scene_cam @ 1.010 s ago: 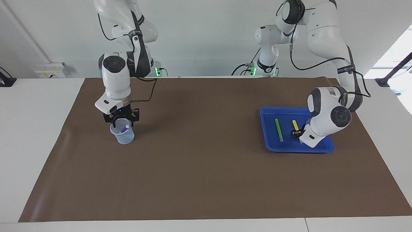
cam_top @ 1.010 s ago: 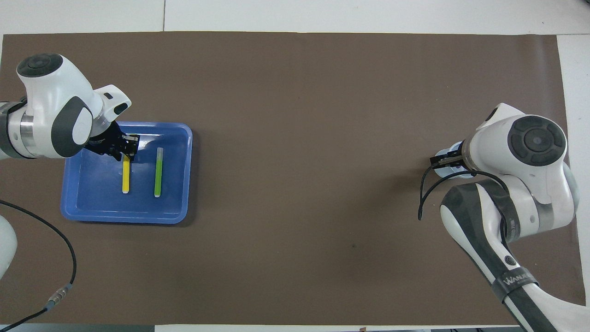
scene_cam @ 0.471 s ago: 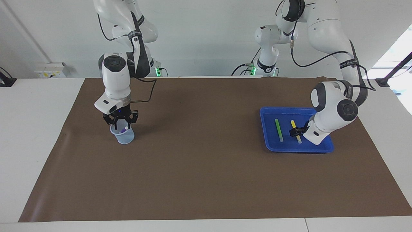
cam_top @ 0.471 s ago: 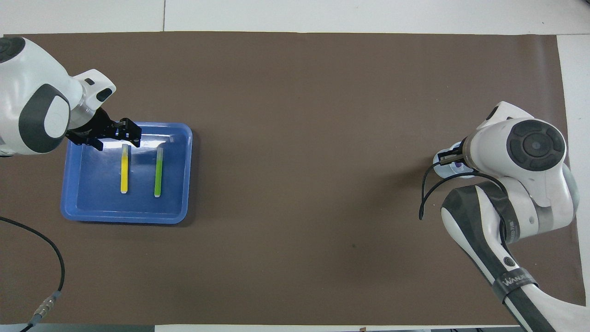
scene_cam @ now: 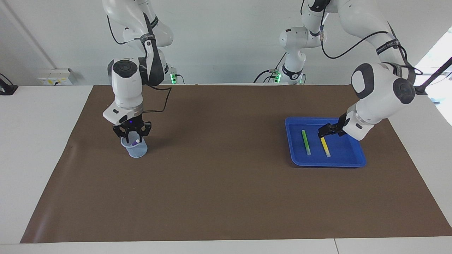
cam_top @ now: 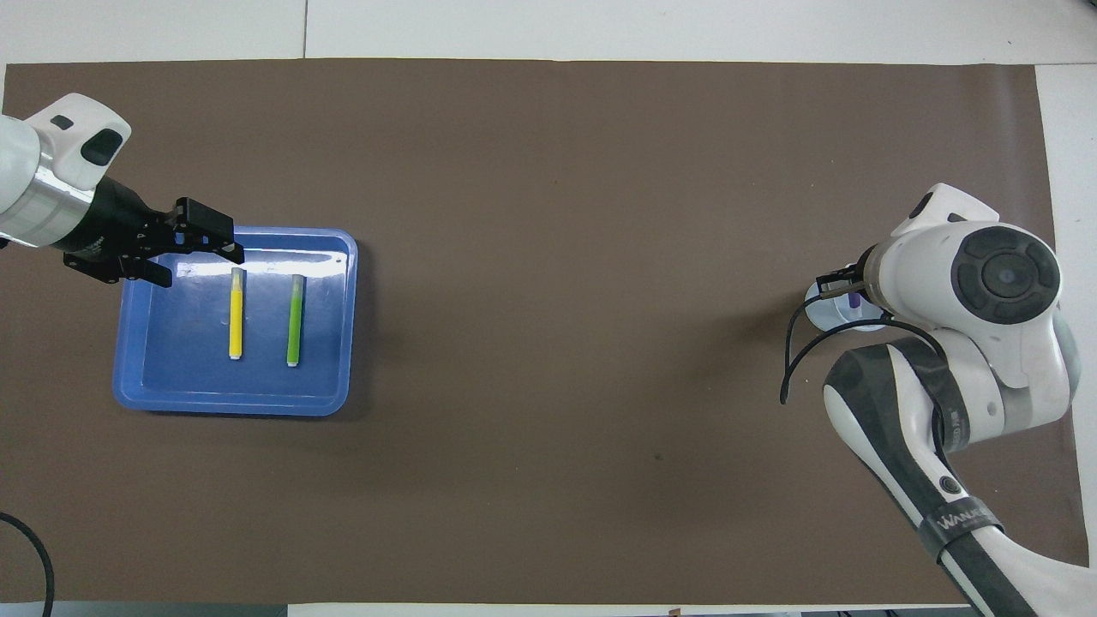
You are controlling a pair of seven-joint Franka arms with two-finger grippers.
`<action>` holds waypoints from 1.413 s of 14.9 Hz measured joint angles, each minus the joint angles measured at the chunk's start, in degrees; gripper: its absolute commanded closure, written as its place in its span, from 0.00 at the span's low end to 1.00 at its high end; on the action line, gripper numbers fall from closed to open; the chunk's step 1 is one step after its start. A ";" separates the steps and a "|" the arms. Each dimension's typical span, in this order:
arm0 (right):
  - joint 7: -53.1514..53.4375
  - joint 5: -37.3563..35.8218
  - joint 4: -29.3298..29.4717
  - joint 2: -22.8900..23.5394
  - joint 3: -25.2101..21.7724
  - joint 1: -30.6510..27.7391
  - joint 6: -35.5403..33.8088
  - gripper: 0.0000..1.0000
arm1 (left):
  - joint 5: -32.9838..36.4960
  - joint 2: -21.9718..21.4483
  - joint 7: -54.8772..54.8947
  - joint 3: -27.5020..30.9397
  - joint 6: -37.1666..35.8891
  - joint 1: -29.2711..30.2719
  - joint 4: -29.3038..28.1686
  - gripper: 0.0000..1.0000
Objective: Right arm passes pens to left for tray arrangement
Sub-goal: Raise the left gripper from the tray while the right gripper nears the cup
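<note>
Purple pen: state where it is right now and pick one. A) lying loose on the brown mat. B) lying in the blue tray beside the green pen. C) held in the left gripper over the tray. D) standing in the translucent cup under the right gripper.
D: the purple pen stands in the translucent cup below the right gripper, while the blue tray holds only the green pen and yellow pen.
</note>
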 measured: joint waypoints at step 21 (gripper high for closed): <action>-0.04 -0.07 -0.22 0.93 -0.18 -1.63 3.01 1.00 | -40.33 -15.25 -12.76 0.66 2.43 6.23 -20.50 0.00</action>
